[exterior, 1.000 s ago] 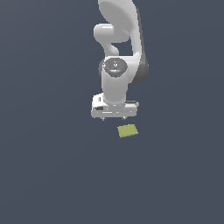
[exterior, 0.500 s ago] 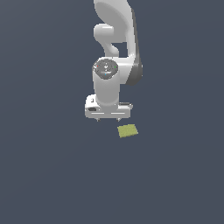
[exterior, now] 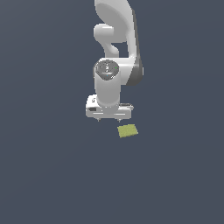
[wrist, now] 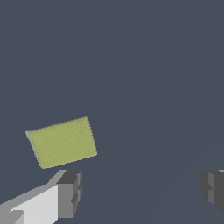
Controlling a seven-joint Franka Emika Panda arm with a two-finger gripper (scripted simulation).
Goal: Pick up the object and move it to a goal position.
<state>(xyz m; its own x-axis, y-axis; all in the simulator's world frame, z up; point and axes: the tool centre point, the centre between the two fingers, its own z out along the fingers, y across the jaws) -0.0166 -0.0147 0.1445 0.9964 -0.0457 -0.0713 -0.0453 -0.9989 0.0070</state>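
The object [exterior: 127, 131] is a small flat olive-green square block lying on the dark grey floor. In the exterior view it sits just below and to the right of my white gripper [exterior: 109, 118], which hangs above the floor apart from it. The wrist view shows the object [wrist: 61, 142] beside one dark fingertip [wrist: 70, 194], outside the gap between the fingers. The other fingertip [wrist: 214, 189] stands far off, so my gripper [wrist: 142, 191] is open and holds nothing.
The dark grey floor [exterior: 52, 175] stretches flat in every direction. The white arm [exterior: 116, 48] rises behind the gripper toward the exterior view's top.
The gripper has shifted slightly toward the exterior view's left and tilted a little. The object has not moved.
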